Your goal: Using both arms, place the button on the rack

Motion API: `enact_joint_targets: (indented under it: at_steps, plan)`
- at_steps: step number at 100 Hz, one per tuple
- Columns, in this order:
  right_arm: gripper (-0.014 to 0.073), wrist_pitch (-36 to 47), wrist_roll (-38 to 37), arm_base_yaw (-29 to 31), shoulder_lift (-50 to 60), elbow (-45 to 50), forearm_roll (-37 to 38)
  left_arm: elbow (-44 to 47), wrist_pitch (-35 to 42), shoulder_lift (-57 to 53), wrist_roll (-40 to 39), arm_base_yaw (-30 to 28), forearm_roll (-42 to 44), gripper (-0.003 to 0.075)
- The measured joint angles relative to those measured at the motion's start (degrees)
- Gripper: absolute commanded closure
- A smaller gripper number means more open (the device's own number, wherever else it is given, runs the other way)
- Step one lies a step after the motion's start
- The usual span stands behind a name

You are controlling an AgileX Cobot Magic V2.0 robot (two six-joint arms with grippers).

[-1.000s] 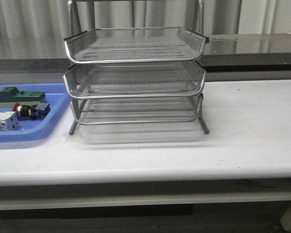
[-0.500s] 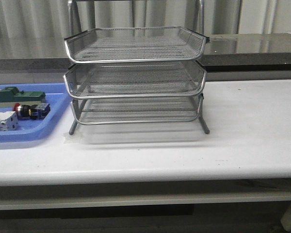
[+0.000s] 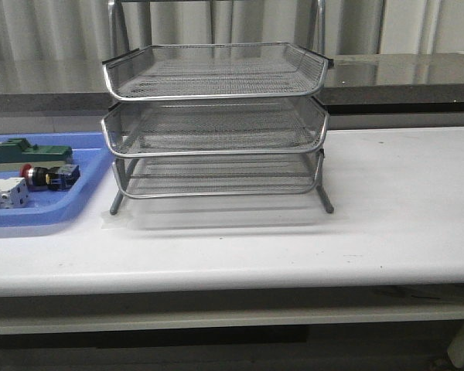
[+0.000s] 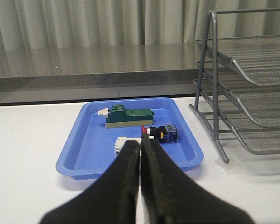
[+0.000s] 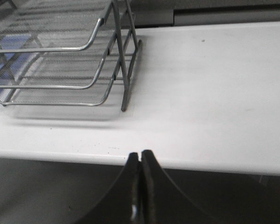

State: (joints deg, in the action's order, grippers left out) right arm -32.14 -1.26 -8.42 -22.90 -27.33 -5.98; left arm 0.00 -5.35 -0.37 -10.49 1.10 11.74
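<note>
The button point(image 3: 48, 176) point(image 4: 159, 133), red-headed with a black body, lies on its side in a blue tray point(image 3: 39, 216) point(image 4: 84, 154) left of the rack. The silver wire-mesh rack point(image 3: 216, 124) point(image 4: 252, 93) point(image 5: 60, 56) stands mid-table with three tiers, all bare. My left gripper point(image 4: 140, 142) is shut with nothing in it, hovering short of the tray and pointing at the button. My right gripper point(image 5: 140, 155) is shut and empty at the table's front edge, to the right of the rack. Neither arm shows in the front view.
In the blue tray a green block point(image 3: 31, 152) point(image 4: 129, 115) lies behind the button and a white block point(image 3: 4, 193) point(image 4: 121, 142) in front of it. The white table point(image 3: 402, 201) stretches right of the rack. A dark counter point(image 3: 402, 73) runs behind.
</note>
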Motion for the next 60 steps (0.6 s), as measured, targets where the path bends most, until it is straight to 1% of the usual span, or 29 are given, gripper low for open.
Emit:
enact_joint_targets:
  at_steps: [17,43,52,57,60]
  plan:
    - [0.0653,-0.15,0.0,0.0,-8.93,-4.25,-1.41,0.0,0.0,0.0,0.0,0.0,0.0,0.0716]
    - [0.0643,3.31,0.0,0.0,-16.76,-4.53,-8.21,0.0,0.0,0.0,0.0,0.0,0.0,0.0716]
    - [0.0591,3.63,0.0,0.0,-18.55,-4.53,-10.99,0.0,0.0,0.0,0.0,0.0,0.0,0.0716]
    - [0.0536,3.77,0.0,0.0,-19.71,-4.53,-12.46,0.0,0.0,0.0,0.0,0.0,0.0,0.0716]
    - [0.0487,4.05,0.0,0.0,-20.34,-4.53,-13.42,0.0,0.0,0.0,0.0,0.0,0.0,0.0716]
